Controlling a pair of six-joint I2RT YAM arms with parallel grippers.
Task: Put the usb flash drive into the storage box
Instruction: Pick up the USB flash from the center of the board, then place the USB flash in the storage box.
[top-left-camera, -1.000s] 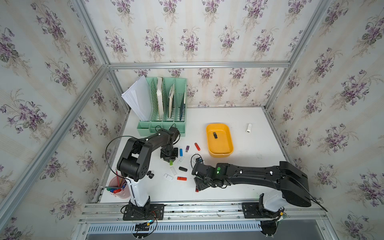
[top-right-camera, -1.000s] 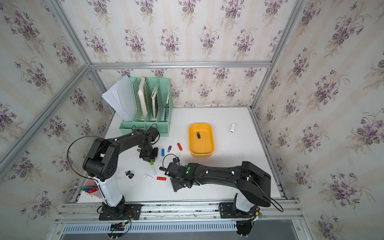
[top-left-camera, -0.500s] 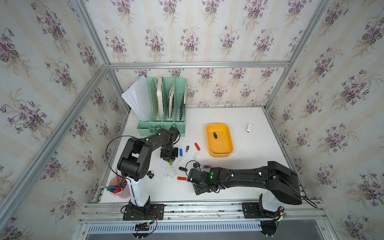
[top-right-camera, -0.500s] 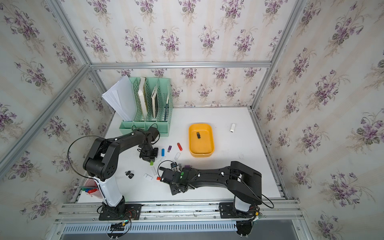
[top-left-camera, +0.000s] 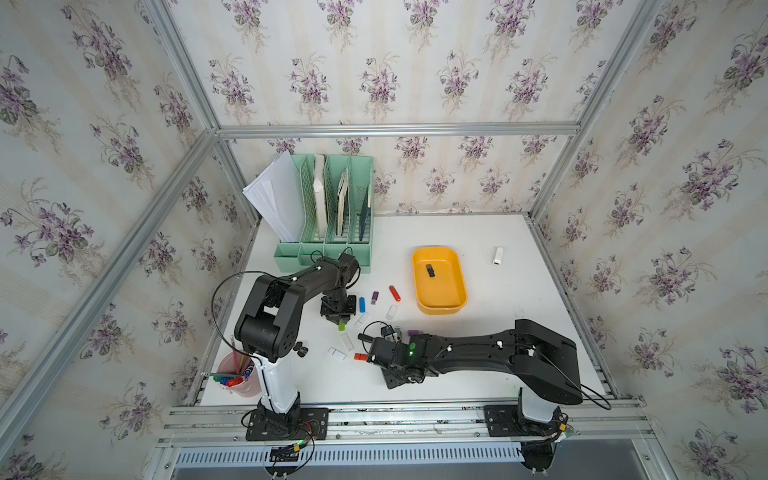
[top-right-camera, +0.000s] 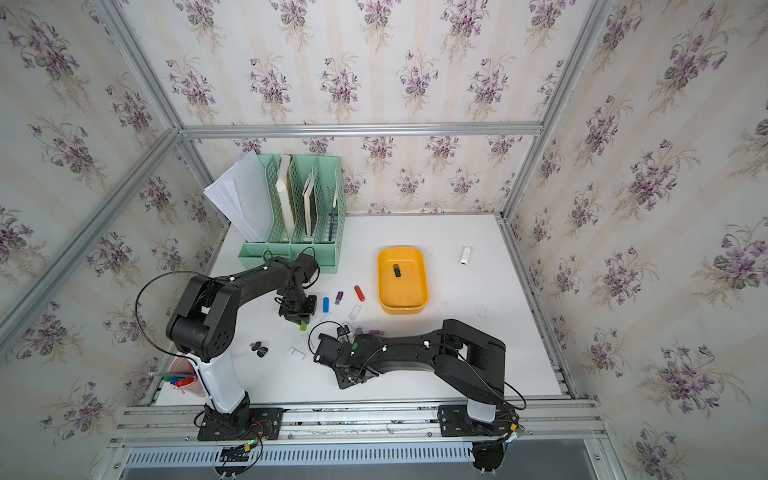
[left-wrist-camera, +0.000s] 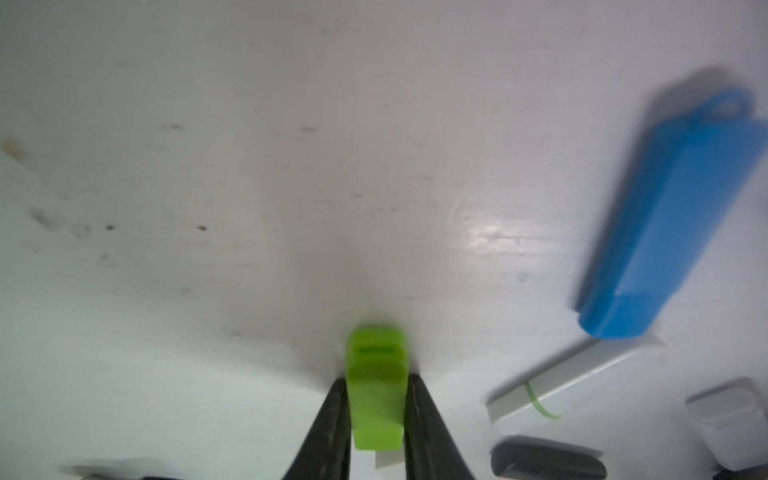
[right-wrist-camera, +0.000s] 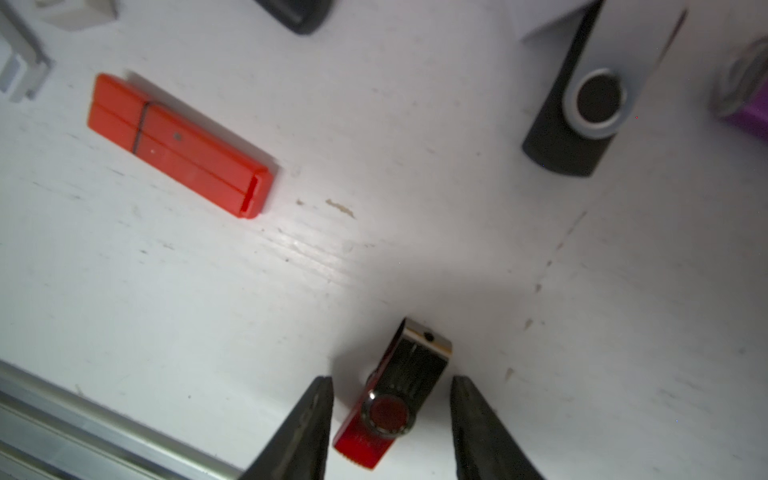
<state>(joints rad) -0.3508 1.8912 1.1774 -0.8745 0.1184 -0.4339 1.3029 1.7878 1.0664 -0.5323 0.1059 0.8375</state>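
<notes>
The yellow box sits on the white bench. One black drive lies in it, toward its far end. The green rack at the back holds paper and books in its slots. A pink cup by the left arm's base holds pens. (More drives lie loose on the bench between the arms, such as a blue drive.)

The left arm is bent and reaches to just in front of the rack. Its gripper points down and is squeezed tight on a green drive. The green drive sticks out past the fingertips, low by the bench and well apart from the box.

The right arm lies low and long across the bench, toward the left arm. Its gripper is partly wide, with one finger on each side of a red-black drive. That drive lies flat on the bench. There is a small gap on both sides, so the gripper is not holding it. An orange drive lies near.
</notes>
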